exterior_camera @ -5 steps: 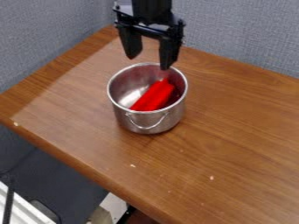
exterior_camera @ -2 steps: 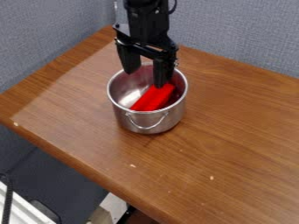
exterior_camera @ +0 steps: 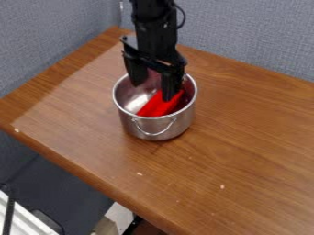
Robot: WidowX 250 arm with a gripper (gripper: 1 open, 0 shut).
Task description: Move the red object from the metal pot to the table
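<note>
On my screen, a brown wooden tabletop with visible grain (exterior_camera: 233, 156) fills most of the frame, running from the upper middle down to the lower right, with a rounded edge along the left and bottom. Behind it, across the top and left, hangs a grey fabric backdrop (exterior_camera: 50, 32).

A small round shiny steel pot with straight sides (exterior_camera: 153, 119) stands upright on the wood, slightly above and left of the frame's centre. A thin wire handle (exterior_camera: 152, 135) lies against its near wall. Inside the pot I see the bright red elongated bar (exterior_camera: 163, 99), lying tilted, its upper end leaning toward the pot's right rim and its lower end toward the bottom.

My black gripper (exterior_camera: 152, 80) comes down from the top of the frame, pointing straight down over the pot's mouth. Its jaws are spread wide, and both fingertips (exterior_camera: 168, 89) reach below the rim line, into the pot's opening. The right finger stands in front of the red bar's upper part; I cannot tell whether it touches it. The jaws hold nothing.
</note>
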